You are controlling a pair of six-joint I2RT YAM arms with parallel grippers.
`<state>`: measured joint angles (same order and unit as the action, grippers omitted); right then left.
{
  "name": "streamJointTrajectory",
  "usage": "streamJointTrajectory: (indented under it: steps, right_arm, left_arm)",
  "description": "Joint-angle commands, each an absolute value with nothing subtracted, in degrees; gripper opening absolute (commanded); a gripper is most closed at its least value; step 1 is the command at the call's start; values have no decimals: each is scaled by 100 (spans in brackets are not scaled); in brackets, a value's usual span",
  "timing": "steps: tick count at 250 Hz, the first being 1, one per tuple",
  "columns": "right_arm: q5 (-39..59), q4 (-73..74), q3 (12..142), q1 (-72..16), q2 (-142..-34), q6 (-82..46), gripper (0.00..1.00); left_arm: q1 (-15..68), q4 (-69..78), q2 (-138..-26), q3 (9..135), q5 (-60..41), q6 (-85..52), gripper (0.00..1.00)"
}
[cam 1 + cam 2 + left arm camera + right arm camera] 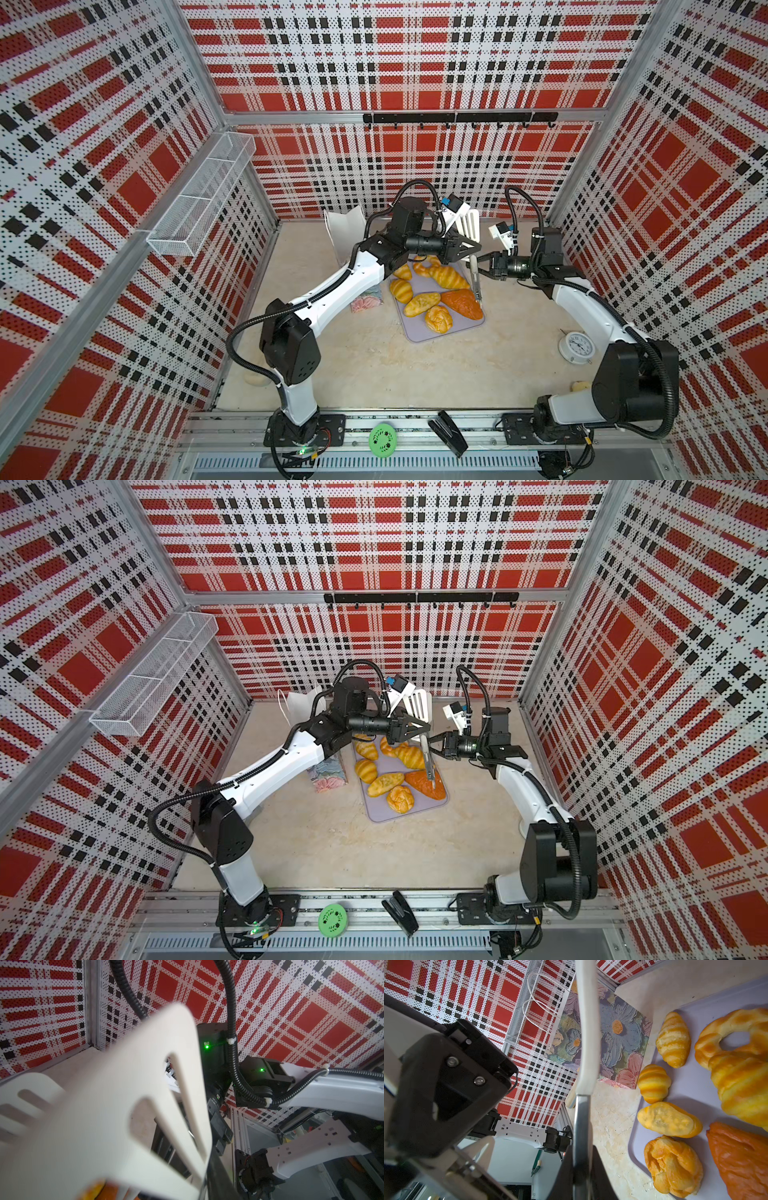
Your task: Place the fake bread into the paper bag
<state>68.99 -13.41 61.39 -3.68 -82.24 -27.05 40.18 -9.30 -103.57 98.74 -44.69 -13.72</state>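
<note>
The fake bread lies spread over a flat lavender tray directly below both grippers. The darker loaf is under the free end of the handle they share. None of it is seen in the paper bag, which stands upright just past the tray on the left gripper's side, under that arm, its mouth ready for loading from above. Over the tray a white slotted spatula hangs with its head up and its metal handle pointing down at the loaf. That is the wrong way round for scooping, so this looks like a hand-over or regrip between the arms. The right gripper is clamped tight on the handle from the side. The left gripper meets the spatula higher up, at the neck below the head, jaws drawn nearly together. Whether they actually pinch it I cannot tell.
</note>
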Motion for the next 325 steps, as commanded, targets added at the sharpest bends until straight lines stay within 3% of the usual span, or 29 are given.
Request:
streamJointTrajectory:
  steps: [1,41,58,77,101,149,247,325]
  right_arm:
    - [6780,-1327,6380,-380,-8245,-2590,16]
    - [6458,-1795,6434,-344,-8094,-2019,30]
    - [6354,-1828,6387,-248,-8006,-1985,48]
    - [6315,-1645,6227,-41,-7853,-2066,55]
    - [6414,-650,5681,300,-7546,-2687,80]
    - [6859,1931,4679,624,-7028,-4119,100]
    - [7277,4757,3953,351,-7105,-5906,100]
    - [7083,4345,4100,-148,-7315,-5593,100]
  left_arm:
    - [4039,-614,-10389,9969,-4680,-1448,18]
    - [4038,-453,-10361,9924,-4711,-1499,14]
    - [4038,-418,-10341,9905,-4711,-1513,13]
    - [4035,-347,-10312,9854,-4711,-1520,12]
    - [4033,-273,-10266,9785,-4702,-1538,12]
    - [4016,-141,-10260,9747,-4752,-1593,12]
    - [4061,-39,-10291,9751,-4746,-1605,12]
    - [4189,-18,-10283,9768,-4710,-1535,13]
